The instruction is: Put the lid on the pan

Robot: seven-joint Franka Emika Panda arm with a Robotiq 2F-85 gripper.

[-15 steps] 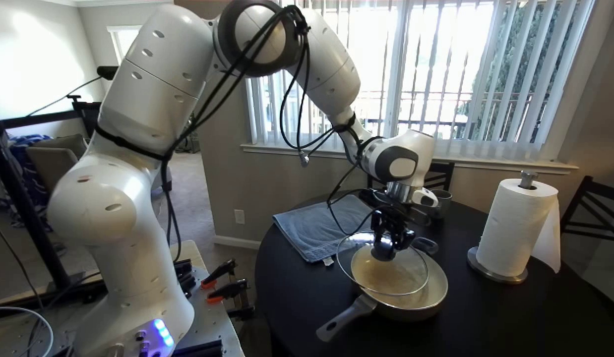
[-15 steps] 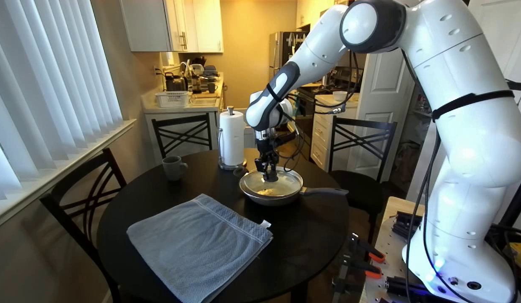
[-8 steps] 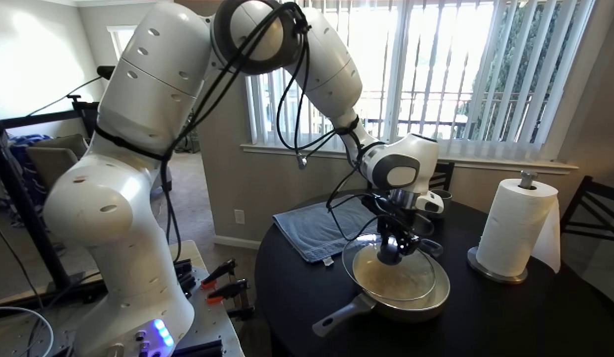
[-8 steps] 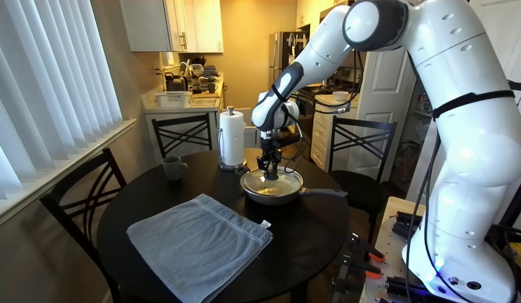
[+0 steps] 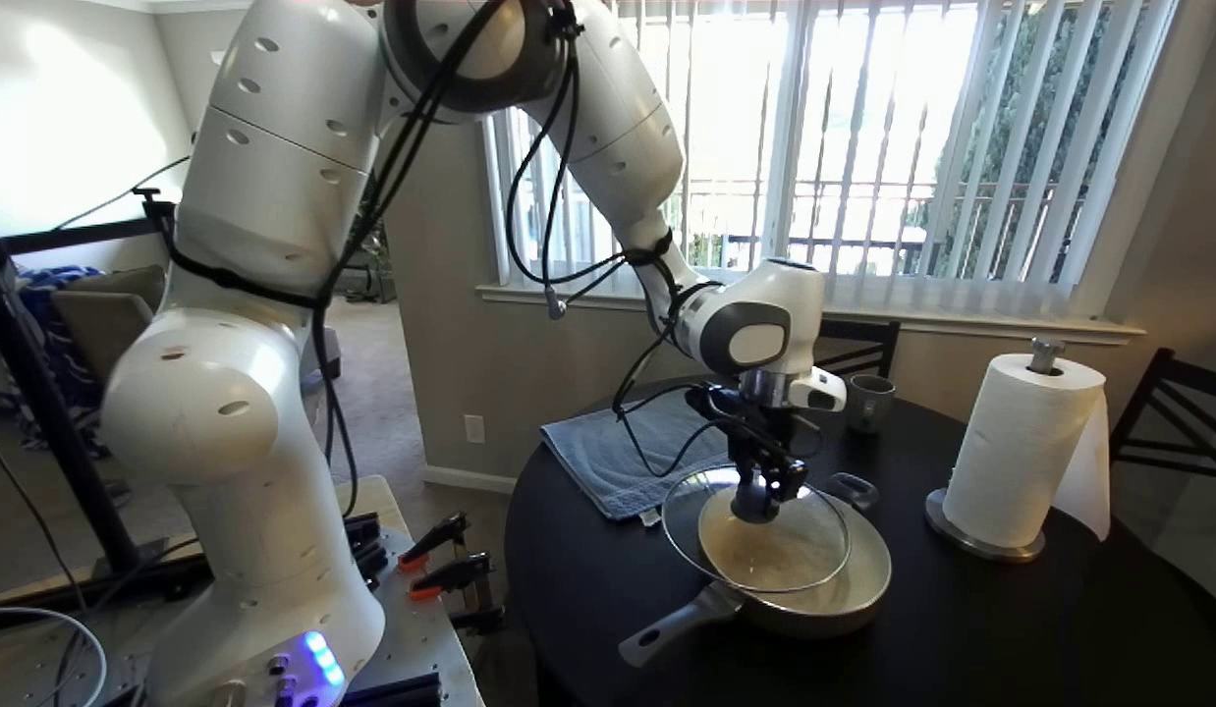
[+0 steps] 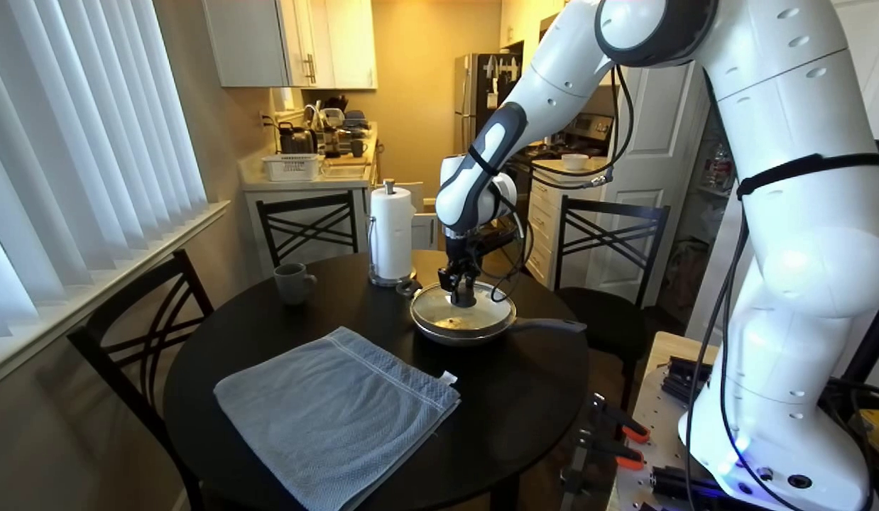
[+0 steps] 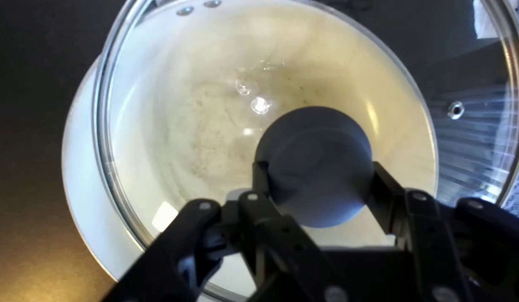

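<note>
Over the frying pan (image 5: 866, 577), off-centre toward the towel (image 5: 628, 457), you hold the glass lid (image 5: 770, 555), its knob (image 7: 316, 138) pinched in the gripper (image 7: 319, 178), and it has just shifted toward the robot base (image 5: 274, 609), so it probably needs recentring.

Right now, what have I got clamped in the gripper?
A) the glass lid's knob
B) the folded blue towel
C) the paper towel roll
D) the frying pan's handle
A: in the wrist view the gripper is closed on both sides of the dark grey knob of the glass lid.
</note>
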